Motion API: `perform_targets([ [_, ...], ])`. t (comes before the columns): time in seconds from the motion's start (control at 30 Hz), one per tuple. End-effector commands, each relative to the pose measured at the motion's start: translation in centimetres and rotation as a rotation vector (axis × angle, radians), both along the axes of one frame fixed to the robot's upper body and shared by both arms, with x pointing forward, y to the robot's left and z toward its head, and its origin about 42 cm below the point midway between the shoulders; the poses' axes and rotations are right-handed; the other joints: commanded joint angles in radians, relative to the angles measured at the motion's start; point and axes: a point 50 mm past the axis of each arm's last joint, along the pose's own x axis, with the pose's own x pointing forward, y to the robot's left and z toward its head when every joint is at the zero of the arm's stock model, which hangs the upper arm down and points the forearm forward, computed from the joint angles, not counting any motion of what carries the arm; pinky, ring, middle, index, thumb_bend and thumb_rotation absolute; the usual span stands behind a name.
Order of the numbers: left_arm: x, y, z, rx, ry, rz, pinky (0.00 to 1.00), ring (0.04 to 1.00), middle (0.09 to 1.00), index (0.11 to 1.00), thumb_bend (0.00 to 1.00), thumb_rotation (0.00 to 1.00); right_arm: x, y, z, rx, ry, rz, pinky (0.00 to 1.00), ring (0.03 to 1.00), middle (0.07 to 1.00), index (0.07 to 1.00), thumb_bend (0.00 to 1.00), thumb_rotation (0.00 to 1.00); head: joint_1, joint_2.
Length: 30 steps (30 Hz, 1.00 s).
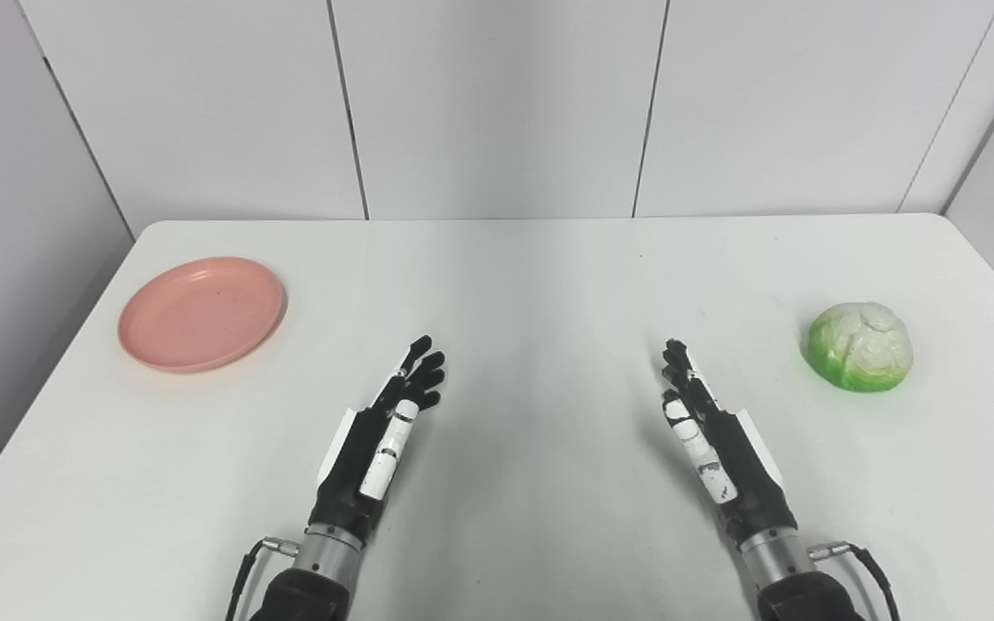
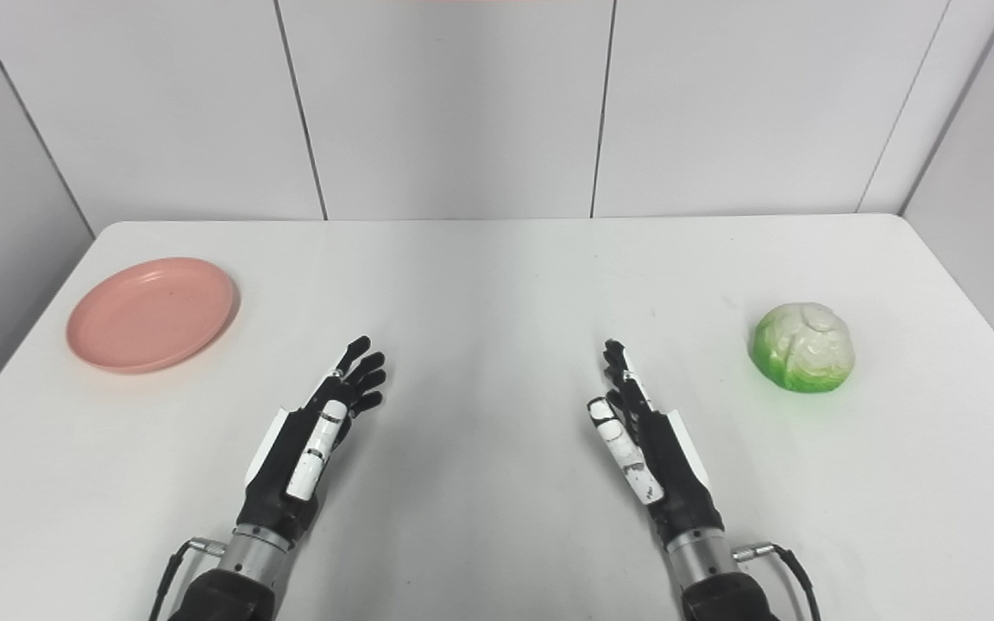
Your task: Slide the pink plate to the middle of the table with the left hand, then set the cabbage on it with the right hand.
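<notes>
A pink plate (image 1: pixel 201 312) lies empty on the white table (image 1: pixel 531 285) at the left side. A green and white cabbage (image 1: pixel 861 346) sits on the table at the right side. My left hand (image 1: pixel 389 414) is open and empty, fingers stretched forward, near the front of the table, to the right of and nearer than the plate. My right hand (image 1: pixel 704 427) is open and empty too, to the left of and nearer than the cabbage. Neither hand touches anything.
White wall panels (image 1: pixel 497 103) stand behind the table's far edge. The table's left and right edges run close to the plate and the cabbage.
</notes>
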Motion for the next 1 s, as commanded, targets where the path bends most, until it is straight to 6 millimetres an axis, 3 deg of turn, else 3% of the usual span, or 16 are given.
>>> perform_targets([
  [0.0,-0.26,0.1,-1.92,0.016,0.072,0.007,0.88,0.91,0.924,0.929,0.45,1.0,0.14,0.16,0.18,0.015,-0.016,0.002,0.96,0.983,0.992,0.989,0.38,1.0,0.001,-0.001],
  [0.97,-0.2,0.16,-2.05,0.009,0.075,0.009,0.89,0.911,0.929,0.935,0.45,1.0,0.2,0.15,0.09,0.015,-0.019,0.004,0.96,0.982,0.989,0.985,0.39,1.0,0.001,-0.002],
])
